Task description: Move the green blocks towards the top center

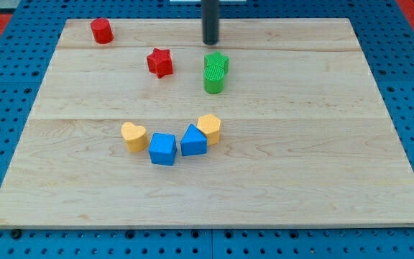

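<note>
Two green blocks stand touching near the view's top centre: a green star-like block [218,62] behind and a green cylinder-like block [213,79] in front of it. My tip [210,42] is the lower end of a dark rod just above them in the view, a short gap from the green star-like block.
A red star block [160,62] lies left of the green blocks and a red cylinder-like block [102,31] at the top left. Lower down, a yellow heart block [134,136], a blue cube [163,149], a blue block [193,141] and a yellow block [210,128] form an arc. The wooden board [322,144] sits on a blue pegboard.
</note>
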